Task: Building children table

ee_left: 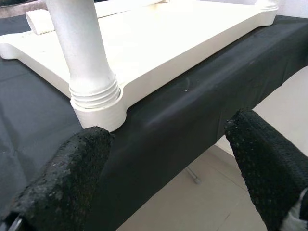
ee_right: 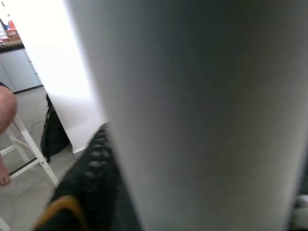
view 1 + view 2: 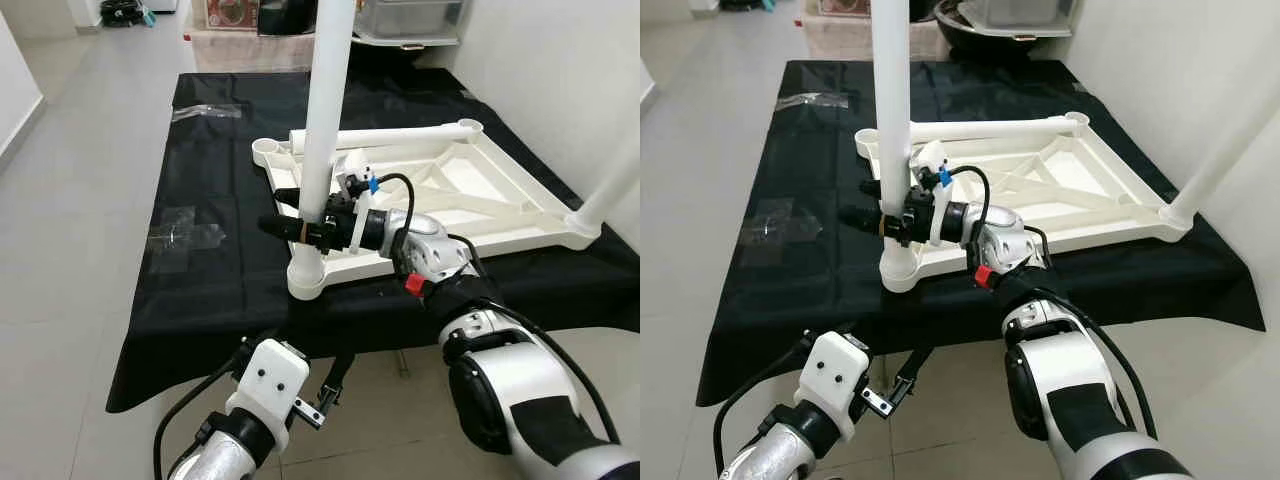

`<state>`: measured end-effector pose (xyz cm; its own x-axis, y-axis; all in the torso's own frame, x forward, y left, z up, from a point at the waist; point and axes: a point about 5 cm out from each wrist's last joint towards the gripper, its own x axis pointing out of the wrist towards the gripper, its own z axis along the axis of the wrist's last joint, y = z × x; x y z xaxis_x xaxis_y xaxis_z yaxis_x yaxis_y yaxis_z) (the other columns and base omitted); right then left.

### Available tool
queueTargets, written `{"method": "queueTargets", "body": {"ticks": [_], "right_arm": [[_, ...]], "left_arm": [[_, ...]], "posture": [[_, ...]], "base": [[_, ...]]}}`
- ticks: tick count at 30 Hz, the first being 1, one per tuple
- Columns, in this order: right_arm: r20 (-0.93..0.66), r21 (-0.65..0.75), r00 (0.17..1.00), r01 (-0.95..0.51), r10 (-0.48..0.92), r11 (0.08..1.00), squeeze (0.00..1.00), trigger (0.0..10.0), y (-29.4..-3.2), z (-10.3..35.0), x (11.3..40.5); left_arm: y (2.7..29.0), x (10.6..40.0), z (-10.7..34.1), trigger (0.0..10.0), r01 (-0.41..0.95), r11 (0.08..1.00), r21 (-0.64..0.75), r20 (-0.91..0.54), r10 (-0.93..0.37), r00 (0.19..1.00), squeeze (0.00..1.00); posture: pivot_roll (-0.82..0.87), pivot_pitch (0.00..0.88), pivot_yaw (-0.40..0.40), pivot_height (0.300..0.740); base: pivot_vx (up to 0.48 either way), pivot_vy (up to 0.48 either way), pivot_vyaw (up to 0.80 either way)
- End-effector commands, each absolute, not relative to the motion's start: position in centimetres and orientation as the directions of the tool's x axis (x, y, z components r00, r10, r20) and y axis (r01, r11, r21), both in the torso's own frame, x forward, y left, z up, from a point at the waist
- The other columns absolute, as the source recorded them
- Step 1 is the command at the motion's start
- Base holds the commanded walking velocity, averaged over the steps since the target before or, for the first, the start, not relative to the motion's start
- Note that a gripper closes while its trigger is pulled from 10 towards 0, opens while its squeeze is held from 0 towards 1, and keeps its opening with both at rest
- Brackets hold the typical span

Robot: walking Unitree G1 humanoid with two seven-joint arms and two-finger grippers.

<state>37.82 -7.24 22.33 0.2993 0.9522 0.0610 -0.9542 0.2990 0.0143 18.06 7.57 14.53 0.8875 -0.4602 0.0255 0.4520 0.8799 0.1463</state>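
Note:
The white children's table top lies upside down on a black cloth. A white table leg stands upright in its near left corner socket. My right gripper is shut on this leg just above the socket; one black finger lies against the leg. A second leg lies along the top's far edge. A third rises from the right corner. My left gripper hangs open in front of the table's front edge, facing the socket, holding nothing.
The black cloth covers a low table that drops off at the front. Strips of clear tape are stuck on its left side. Tiled floor runs along the left, and a white wall stands on the right. Boxes stand beyond the far end.

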Motion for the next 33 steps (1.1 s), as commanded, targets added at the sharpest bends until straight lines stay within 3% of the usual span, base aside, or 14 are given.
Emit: {"method": "queueTargets", "body": {"ticks": [1, 6, 10, 13, 14, 15, 16, 18, 25, 26, 27, 30, 31, 33], "right_arm": [[0.055, 0.011, 0.337, -0.942, 0.940, 0.337, 0.00, 0.0, -7.2, 22.0, 37.9], [0.117, 0.030, 0.582, -0.812, 0.805, 0.582, 0.00, 0.0, -8.3, 22.3, 39.3], [0.145, 0.059, 0.698, -0.714, 0.702, 0.698, 0.00, 0.0, -8.9, 22.4, 40.0], [0.101, 0.055, 0.948, -0.307, 0.301, 0.950, 0.00, 0.0, -11.1, 22.1, 41.2], [0.080, 0.030, 0.983, -0.171, 0.168, 0.985, 0.00, 0.0, -11.9, 22.0, 41.4], [0.068, 0.037, 0.997, 0.025, -0.028, 0.999, 0.00, 0.0, -13.2, 21.6, 41.2], [0.068, 0.037, 0.997, 0.025, -0.028, 0.999, 0.00, 0.0, -13.2, 21.6, 41.2], [0.028, 0.093, 0.963, 0.263, -0.267, 0.960, 0.00, 0.0, -14.3, 20.6, 40.3], [0.018, 0.189, 0.978, 0.200, -0.207, 0.961, 0.00, 0.4, -11.4, 20.4, 40.1], [0.039, 0.205, 0.985, 0.155, -0.166, 0.966, 0.00, 10.0, -10.8, 20.6, 40.1], [0.061, 0.212, 0.988, 0.123, -0.139, 0.970, 0.97, 10.0, -10.2, 20.9, 40.2], [0.095, 0.219, 0.991, 0.074, -0.097, 0.973, 1.00, 10.0, -9.5, 21.5, 40.1], [0.132, 0.208, 0.989, 0.032, -0.060, 0.978, 0.55, 10.0, -9.6, 22.1, 40.3], [0.160, 0.221, 0.987, -0.050, 0.014, 0.974, 0.55, 10.0, -9.5, 22.5, 40.4]], "left_arm": [[7.6, 18.0, 14.3, 10.0, 0.447, 0.882, 0.146, 0.008, -0.453, 0.891, 0.00], [7.6, 18.1, 14.3, 10.0, 0.446, 0.883, 0.146, 0.010, -0.452, 0.892, 0.00], [7.6, 18.1, 14.3, 10.0, 0.446, 0.883, 0.145, 0.009, -0.452, 0.892, 0.00], [7.7, 18.0, 14.3, 10.0, 0.449, 0.882, 0.144, 0.008, -0.455, 0.890, 0.00], [7.7, 18.1, 14.3, 10.0, 0.450, 0.881, 0.144, 0.009, -0.456, 0.890, 0.00], [7.6, 18.1, 14.3, 10.0, 0.451, 0.881, 0.145, 0.009, -0.457, 0.890, 0.00], [7.6, 18.1, 14.3, 10.0, 0.451, 0.881, 0.145, 0.009, -0.457, 0.890, 0.00], [7.7, 18.1, 14.3, 10.0, 0.450, 0.881, 0.146, 0.008, -0.456, 0.890, 0.00], [7.6, 18.1, 14.3, 10.0, 0.449, 0.881, 0.146, 0.009, -0.455, 0.890, 0.00], [7.6, 18.1, 14.3, 10.0, 0.449, 0.881, 0.146, 0.008, -0.455, 0.890, 0.00], [7.6, 18.1, 14.3, 10.0, 0.449, 0.882, 0.146, 0.008, -0.455, 0.890, 0.00], [7.6, 18.1, 14.3, 10.0, 0.448, 0.882, 0.145, 0.008, -0.454, 0.891, 0.00], [7.7, 18.1, 14.3, 10.0, 0.448, 0.882, 0.145, 0.008, -0.453, 0.891, 0.00], [7.6, 18.1, 14.3, 10.0, 0.447, 0.882, 0.145, 0.008, -0.453, 0.891, 0.00]], "posture": [[0.15, 0.105, -0.098, 0.740], [0.15, 0.107, -0.096, 0.740], [0.15, 0.107, -0.089, 0.740], [0.15, 0.110, -0.088, 0.740], [0.15, 0.110, -0.088, 0.740], [0.14, 0.110, -0.087, 0.740], [0.14, 0.110, -0.087, 0.740], [0.15, 0.109, -0.090, 0.740], [0.15, 0.109, -0.090, 0.740], [0.15, 0.111, -0.090, 0.740], [0.15, 0.109, -0.092, 0.740], [0.15, 0.109, -0.090, 0.740], [0.15, 0.106, -0.091, 0.740], [0.15, 0.102, -0.091, 0.740]], "base": [[0.000, 0.000, 0.00], [0.000, 0.000, 0.00], [0.000, 0.000, 0.00], [0.000, 0.000, 0.00], [0.000, 0.000, 0.00], [0.000, 0.000, 0.00], [0.000, 0.000, 0.00], [0.000, 0.000, 0.00], [0.000, 0.000, 0.00], [0.000, 0.000, 0.00], [0.000, 0.000, 0.00], [0.000, 0.000, 0.00], [0.000, 0.000, 0.00], [0.000, 0.000, 0.00]]}}
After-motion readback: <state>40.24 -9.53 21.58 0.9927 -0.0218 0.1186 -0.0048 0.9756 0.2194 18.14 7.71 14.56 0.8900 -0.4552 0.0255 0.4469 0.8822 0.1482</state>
